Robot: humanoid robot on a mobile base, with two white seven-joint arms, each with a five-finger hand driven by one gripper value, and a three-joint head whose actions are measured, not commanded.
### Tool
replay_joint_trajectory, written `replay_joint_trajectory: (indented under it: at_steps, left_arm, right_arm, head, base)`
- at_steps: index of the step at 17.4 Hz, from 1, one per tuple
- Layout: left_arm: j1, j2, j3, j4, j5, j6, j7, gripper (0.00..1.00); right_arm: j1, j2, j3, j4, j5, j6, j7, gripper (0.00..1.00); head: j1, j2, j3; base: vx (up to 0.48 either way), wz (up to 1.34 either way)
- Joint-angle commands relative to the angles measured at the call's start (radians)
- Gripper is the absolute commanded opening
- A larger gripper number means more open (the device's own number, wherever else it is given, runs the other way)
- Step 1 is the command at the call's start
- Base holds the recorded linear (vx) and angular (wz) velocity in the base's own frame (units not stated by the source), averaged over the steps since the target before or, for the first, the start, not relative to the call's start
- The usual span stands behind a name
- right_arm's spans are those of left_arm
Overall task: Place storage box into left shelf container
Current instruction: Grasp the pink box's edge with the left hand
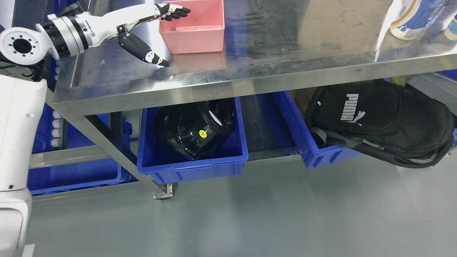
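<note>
A pink storage box (194, 30) stands on the steel table top (285, 53) at the upper middle. My left hand (160, 34) reaches in from the upper left, fingers spread; the upper fingertips (176, 12) lie over the box's left rim and the thumb (146, 53) hangs outside its left wall. Nothing is grasped. Under the table a blue bin (192, 164) holds a black helmet-like object (194, 128). My right arm does not show.
A second blue bin (303, 139) on the lower shelf carries a black backpack (382, 125). More blue bins (71, 175) stand at the lower left. White bottles (410, 18) sit at the table's far right. Grey floor lies in front.
</note>
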Motion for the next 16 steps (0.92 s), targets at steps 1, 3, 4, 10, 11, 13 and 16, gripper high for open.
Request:
replay_joint_trajectory:
  at_steps: [1, 3, 4, 10, 11, 13, 16]
  left_arm:
    - [-0.060, -0.092, -0.108, 0.171, -0.029, 0.001, -0.001, 0.95]
    - [-0.095, -0.121, -0.108, 0.219, -0.030, 0.001, -0.001, 0.94]
    - [-0.106, -0.135, -0.109, 0.237, -0.035, 0.001, -0.001, 0.93]
    - [-0.152, -0.192, -0.114, 0.337, -0.076, 0.001, -0.028, 0.88]
    - [-0.158, -0.204, -0.114, 0.351, -0.076, 0.001, -0.051, 0.86]
    - [-0.163, -0.220, -0.112, 0.369, -0.081, 0.001, -0.064, 0.80]
    - [-0.178, -0.252, -0.106, 0.427, -0.134, 0.001, -0.112, 0.73]
  right_arm:
    - [-0.006, -0.017, -0.003, -0.017, -0.002, 0.000, 0.000, 1.00]
    - [-0.006, -0.017, -0.003, -0.017, -0.002, 0.000, -0.001, 1.00]
    - [-0.006, -0.017, -0.003, -0.017, -0.002, 0.000, 0.000, 1.00]
    - [-0.006, -0.017, -0.003, -0.017, -0.002, 0.000, 0.000, 1.00]
    - [-0.006, -0.017, -0.003, -0.017, -0.002, 0.000, -0.001, 1.00]
    - [-0.006, -0.017, -0.003, -0.017, -0.002, 0.000, 0.000, 1.00]
    - [-0.006, -0.017, -0.003, -0.017, -0.002, 0.000, 0.000, 1.00]
  head:
    - [0.0000, 0.000, 0.000]
    - [0.0000, 0.000, 0.000]
    - [0.0000, 0.000, 0.000]
    - [0.0000, 0.000, 0.000]
    - [0.0000, 0.000, 0.000]
    - [0.0000, 0.000, 0.000]
    - [0.0000, 0.000, 0.000]
  base:
    - [0.000, 0.00]
    - [0.000, 0.00]
    - [0.000, 0.00]
    - [0.000, 0.00]
    - [0.000, 0.00]
    - [0.000, 0.00]
    - [0.000, 0.02]
